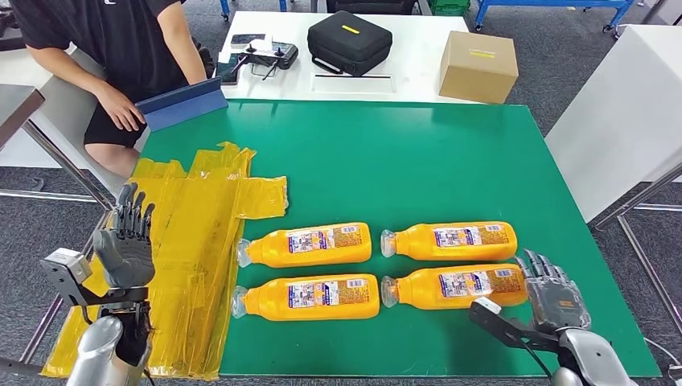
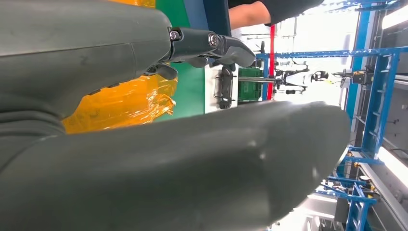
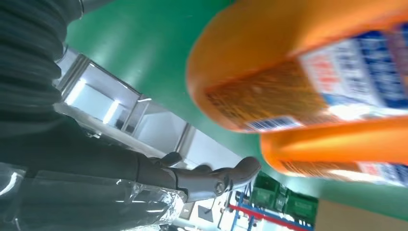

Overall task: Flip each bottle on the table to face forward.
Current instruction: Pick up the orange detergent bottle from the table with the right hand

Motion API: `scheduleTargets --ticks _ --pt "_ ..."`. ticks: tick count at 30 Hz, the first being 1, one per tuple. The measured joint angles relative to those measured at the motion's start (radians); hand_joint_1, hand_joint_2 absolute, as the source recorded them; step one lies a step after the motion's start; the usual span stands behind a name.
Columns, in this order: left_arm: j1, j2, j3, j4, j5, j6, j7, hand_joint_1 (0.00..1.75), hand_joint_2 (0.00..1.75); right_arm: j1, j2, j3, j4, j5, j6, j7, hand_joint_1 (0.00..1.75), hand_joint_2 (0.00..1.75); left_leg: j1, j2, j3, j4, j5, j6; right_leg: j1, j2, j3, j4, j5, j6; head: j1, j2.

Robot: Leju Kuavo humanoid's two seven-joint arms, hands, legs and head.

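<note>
Head view: four orange bottles lay on their sides on the green table [image 1: 450,153] in a two-by-two block, caps toward the yellow plastic sheet [image 1: 193,241], white-and-blue labels up. Taking the near-right bottle [image 1: 454,286] as landmark: the far-right bottle [image 1: 450,240] lay just beyond it, the near-left bottle [image 1: 310,297] beside its cap end, the far-left bottle [image 1: 310,245] diagonal from it. Right hand [image 1: 555,296] sat at the landmark bottle's base end, fingers apart, touching or almost touching it, could not tell which; nothing gripped. Left hand [image 1: 125,241] was raised well away from the landmark bottle, over the yellow sheet, fingers extended and slightly apart, holding nothing. Past the table from the landmark: a person [image 1: 121,48] with a hand on a blue board [image 1: 181,104], plus a black case [image 1: 350,40] and a cardboard box [image 1: 478,66] on a white table [image 1: 410,76].

Left wrist view: left hand [image 2: 144,144] up close, fingers [image 2: 211,45] straight, empty; crumpled yellow sheet [image 2: 120,103] and green table [image 2: 190,91] behind.

Right wrist view: right hand [image 3: 120,168] with fingers [image 3: 221,178] stretched out, clamped on nothing; the landmark bottle's [image 3: 288,62] base loomed close above them, the far-right bottle [image 3: 337,149] just beyond it, blurred.
</note>
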Motion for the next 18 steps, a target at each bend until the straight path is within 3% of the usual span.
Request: scheduleTargets --ticks 10,18 --pt "0.049 0.023 0.011 -0.036 0.028 0.0 0.0 0.0 0.0 0.019 -0.089 -0.061 0.032 -0.065 0.021 -0.003 0.0 1.75 0.0 0.0 0.0 0.0 0.0 0.0 0.0 0.0 0.0 0.0 0.0 0.0 0.0 0.0" --pt "0.06 0.026 0.012 -0.051 0.03 -0.003 0.0 0.0 0.0 -0.004 -0.096 -0.022 0.043 -0.034 -0.004 -0.011 0.0 1.75 0.0 0.0 0.0 0.0 0.0 0.0 0.0 0.0 0.001 0.0 0.0 0.0 0.0 0.0"
